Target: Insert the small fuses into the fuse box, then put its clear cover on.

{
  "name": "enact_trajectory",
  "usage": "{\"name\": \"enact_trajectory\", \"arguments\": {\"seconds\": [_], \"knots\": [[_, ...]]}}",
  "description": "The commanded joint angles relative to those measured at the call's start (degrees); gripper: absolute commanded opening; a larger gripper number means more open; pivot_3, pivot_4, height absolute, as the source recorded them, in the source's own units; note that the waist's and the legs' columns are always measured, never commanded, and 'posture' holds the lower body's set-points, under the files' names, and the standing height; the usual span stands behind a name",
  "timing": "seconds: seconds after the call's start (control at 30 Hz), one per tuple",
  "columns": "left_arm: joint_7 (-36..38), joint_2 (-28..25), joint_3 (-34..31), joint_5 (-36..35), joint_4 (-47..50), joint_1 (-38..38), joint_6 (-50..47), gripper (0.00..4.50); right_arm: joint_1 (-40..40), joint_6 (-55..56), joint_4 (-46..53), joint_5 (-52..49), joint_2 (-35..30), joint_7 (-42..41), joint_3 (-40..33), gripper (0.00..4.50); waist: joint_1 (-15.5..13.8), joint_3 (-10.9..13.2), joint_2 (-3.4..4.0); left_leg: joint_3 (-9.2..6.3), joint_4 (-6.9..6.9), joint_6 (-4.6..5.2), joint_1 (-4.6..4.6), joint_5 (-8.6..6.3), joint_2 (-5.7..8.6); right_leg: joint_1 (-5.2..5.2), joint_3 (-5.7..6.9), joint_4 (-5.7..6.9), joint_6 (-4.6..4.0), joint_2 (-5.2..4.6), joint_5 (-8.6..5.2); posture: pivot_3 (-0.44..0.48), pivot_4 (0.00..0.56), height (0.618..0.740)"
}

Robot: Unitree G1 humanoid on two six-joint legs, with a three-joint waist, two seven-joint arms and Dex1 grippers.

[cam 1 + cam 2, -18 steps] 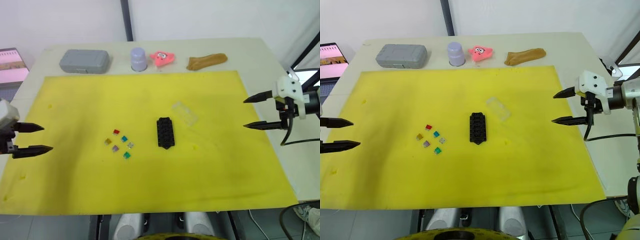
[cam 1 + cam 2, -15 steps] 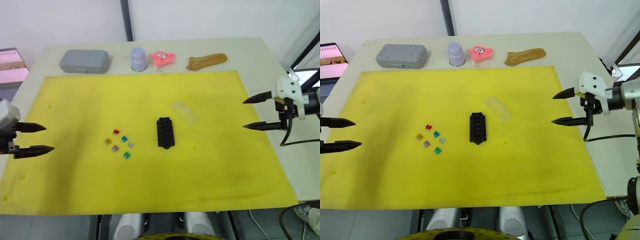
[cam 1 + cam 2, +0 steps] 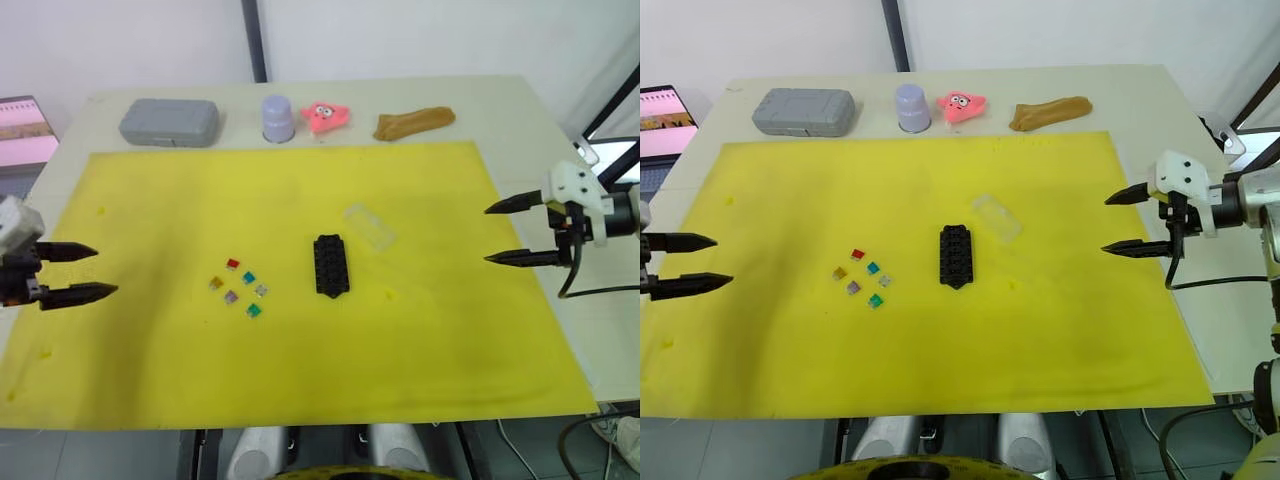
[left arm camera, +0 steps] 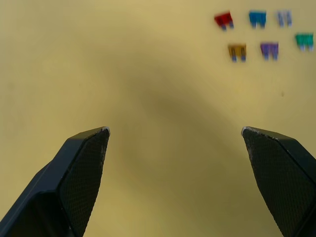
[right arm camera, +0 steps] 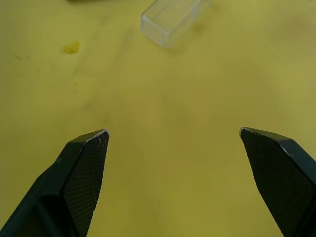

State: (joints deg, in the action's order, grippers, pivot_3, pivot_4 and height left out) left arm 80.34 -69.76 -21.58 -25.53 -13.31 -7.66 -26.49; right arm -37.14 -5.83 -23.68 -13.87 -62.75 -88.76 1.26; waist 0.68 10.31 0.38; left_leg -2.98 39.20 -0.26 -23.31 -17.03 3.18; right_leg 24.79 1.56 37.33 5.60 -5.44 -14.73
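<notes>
In the left eye view, one yellow mat [image 3: 300,370] is seen spread over a pale table [image 3: 500,100]. One black fuse box [image 3: 330,265] lies near the middle of the mat. Six small fuses [image 3: 240,284] are counted in a loose cluster on the mat, to the robot's left of the box and apart from it: red, teal, tan, purple, grey and green. One clear cover [image 3: 368,226] rests on the mat just beyond the box, toward the robot's right, apart from it. Along the far edge of the table, off the mat, four things are lined up: one grey case [image 3: 169,121], one lilac cup [image 3: 277,118] turned upside down, one pink toy [image 3: 324,116] and one brown piece [image 3: 413,122]. No writing can be read on any of them. The left gripper [image 3: 91,270] is held over the mat's left edge, its two fingers spread wide and empty. The right gripper [image 3: 488,233] is held at the mat's right edge, likewise spread wide and empty.

In the left wrist view, two black fingertips [image 4: 84,168] are shown far apart over bare mat, with the six fuses lying in two rows of three beyond them.

In the right wrist view, two fingertips [image 5: 81,170] stand wide apart over the mat, and the cover is seen lying ahead of them, untouched.
</notes>
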Motion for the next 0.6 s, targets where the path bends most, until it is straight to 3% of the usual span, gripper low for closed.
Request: {"name": "enact_trajectory", "arguments": {"seconds": [0.03,0.4,0.6], "knots": [[-0.3,-0.7,-1.3,-1.9,2.0,-1.4,-2.7,4.5,-0.8,-0.2,1.0,-1.3,-0.1,0.4,-2.6,4.48,0.1,0.0,0.0,0.0,0.0,-0.03,0.0,0.02,0.0,0.0,0.0,0.0,0.0,0.0,0.0,0.0,0.15,0.731],[1.7,-1.4,0.9,-2.0,0.5,-4.0,-6.5,4.5,0.6,-5.9,6.1,-4.0,1.7,3.7,-3.8,4.48,0.1,0.0,0.0,0.0,0.0,-0.04,0.0,0.02,0.0,0.0,-0.01,0.0,0.0,0.01,0.0,0.0,0.15,0.731],[3.6,1.4,0.8,-8.4,-2.5,-5.3,-18.7,4.5,2.2,-11.5,17.8,-5.4,3.9,9.2,-4.1,4.48,0.1,0.0,-0.01,-0.01,0.01,-0.04,0.0,0.02,0.0,0.02,-0.01,0.06,0.0,0.0,0.0,0.0,0.15,0.731]]}}
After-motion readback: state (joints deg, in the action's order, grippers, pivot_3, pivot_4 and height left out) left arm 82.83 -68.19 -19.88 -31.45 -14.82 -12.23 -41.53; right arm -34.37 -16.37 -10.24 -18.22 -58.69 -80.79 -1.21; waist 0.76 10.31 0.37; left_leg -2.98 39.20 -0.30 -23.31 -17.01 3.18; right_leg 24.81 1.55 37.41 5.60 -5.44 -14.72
